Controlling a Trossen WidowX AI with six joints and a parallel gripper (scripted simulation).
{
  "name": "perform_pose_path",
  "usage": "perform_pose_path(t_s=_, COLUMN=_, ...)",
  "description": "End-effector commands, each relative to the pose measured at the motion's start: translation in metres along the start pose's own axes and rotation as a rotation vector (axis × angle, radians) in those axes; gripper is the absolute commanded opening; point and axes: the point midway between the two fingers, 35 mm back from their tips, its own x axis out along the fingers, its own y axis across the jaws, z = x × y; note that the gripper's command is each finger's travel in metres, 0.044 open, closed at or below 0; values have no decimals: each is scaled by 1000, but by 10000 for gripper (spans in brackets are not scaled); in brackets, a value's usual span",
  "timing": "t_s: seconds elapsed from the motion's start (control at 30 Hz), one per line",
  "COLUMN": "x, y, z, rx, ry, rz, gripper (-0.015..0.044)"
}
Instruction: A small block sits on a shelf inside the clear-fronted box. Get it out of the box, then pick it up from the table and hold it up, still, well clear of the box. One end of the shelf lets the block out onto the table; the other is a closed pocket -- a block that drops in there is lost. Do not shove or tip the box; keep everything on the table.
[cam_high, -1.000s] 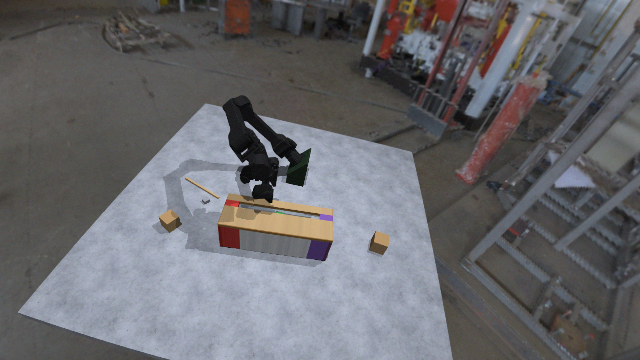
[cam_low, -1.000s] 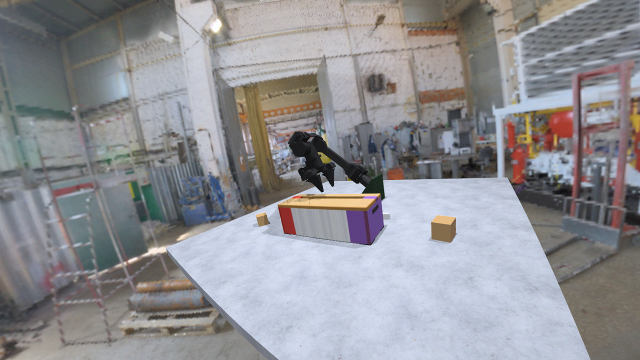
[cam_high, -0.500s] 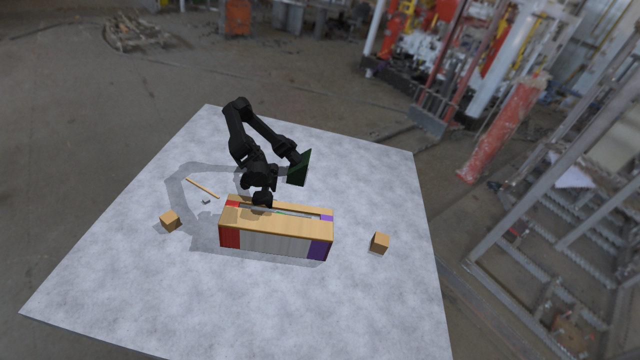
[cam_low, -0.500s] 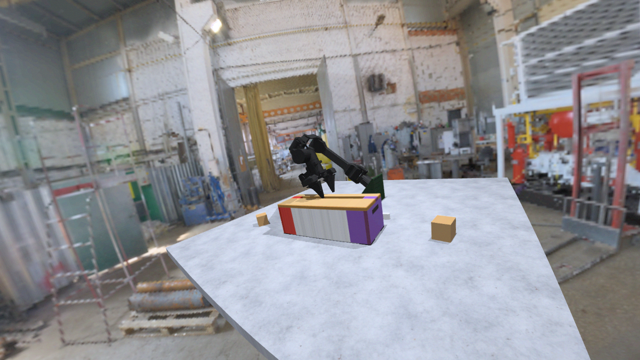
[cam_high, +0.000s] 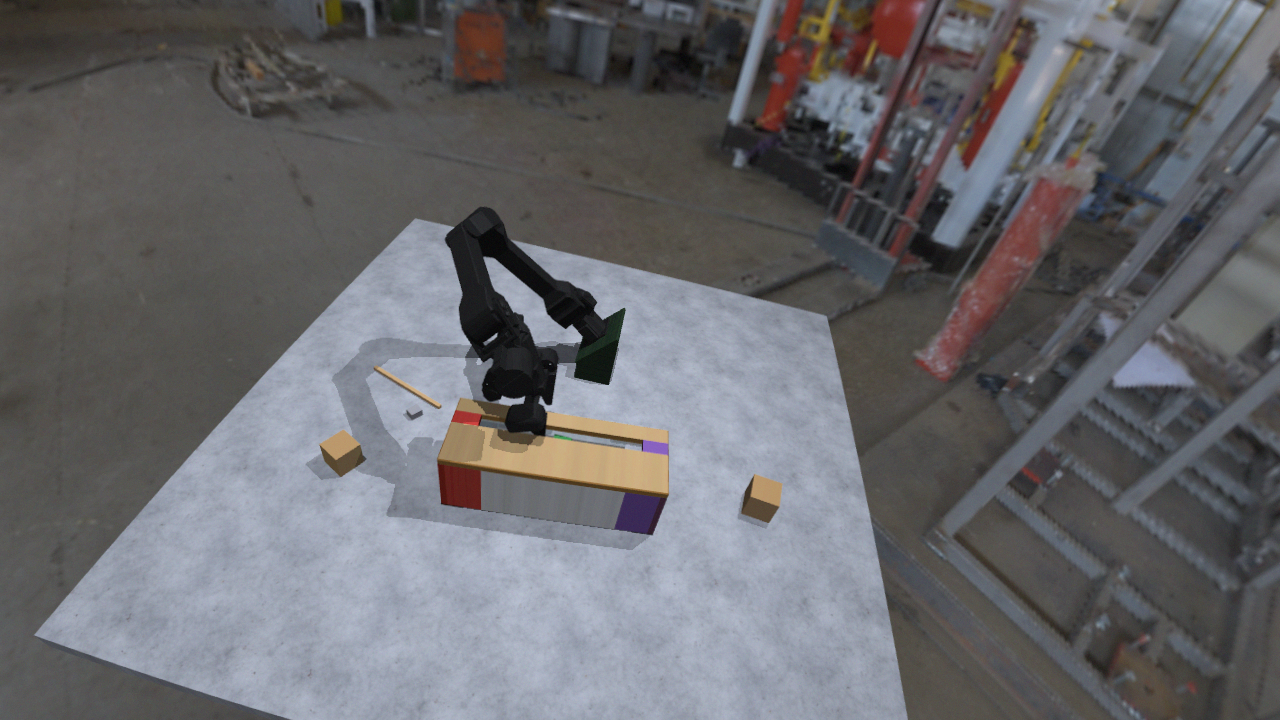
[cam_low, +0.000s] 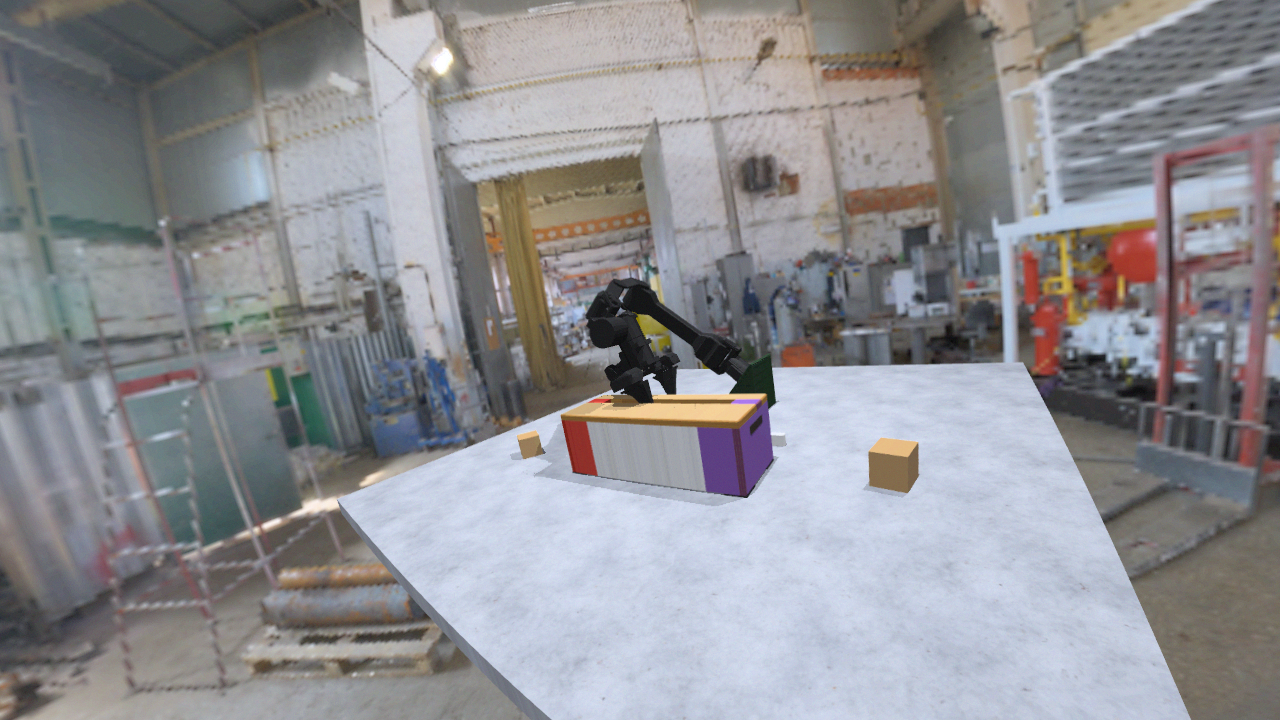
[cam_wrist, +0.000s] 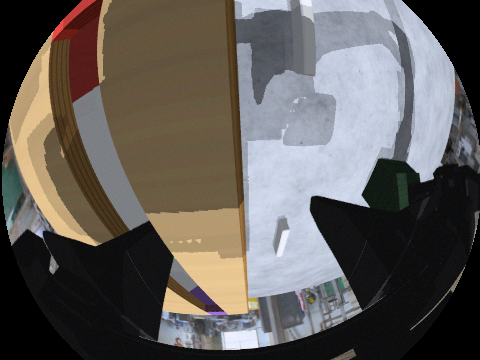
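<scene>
The box (cam_high: 581, 461) (cam_low: 651, 454) (cam_wrist: 170, 170) stands upright, with a tan top, a long slot in it, a red left end and a purple right end in the top and exterior views. A small bit of the green block (cam_high: 563, 437) shows through the slot in the top view, near the middle; most of it is hidden. My gripper (cam_high: 542, 415) (cam_low: 657, 394) (cam_wrist: 246, 211) is open and empty, pointing down at the box's top. In the wrist view its fingers stand either side of the box's rear top strip. Whether they touch the box I cannot tell.
Tan cubes stand left (cam_high: 341, 454) (cam_low: 529, 444) and right (cam_high: 761, 498) (cam_low: 893, 465) of the box. A thin wooden stick (cam_high: 407, 386) and a small grey piece (cam_high: 413, 412) lie back left. A dark green wedge (cam_high: 599, 355) (cam_low: 759, 380) (cam_wrist: 386, 186) stands at the arm's base behind the box.
</scene>
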Motion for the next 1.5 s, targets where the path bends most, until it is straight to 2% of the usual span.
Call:
perform_pose_path(t_s=0.0, x=6, y=0, z=2, rx=-6, ry=-5, rz=-1, gripper=400)
perform_pose_path(t_s=0.33, x=11, y=0, z=3, rx=0, ry=-1, rz=0, gripper=400)
perform_pose_path(t_s=1.47, x=44, y=-1, z=-86, rx=0, ry=2, rz=0, gripper=400)
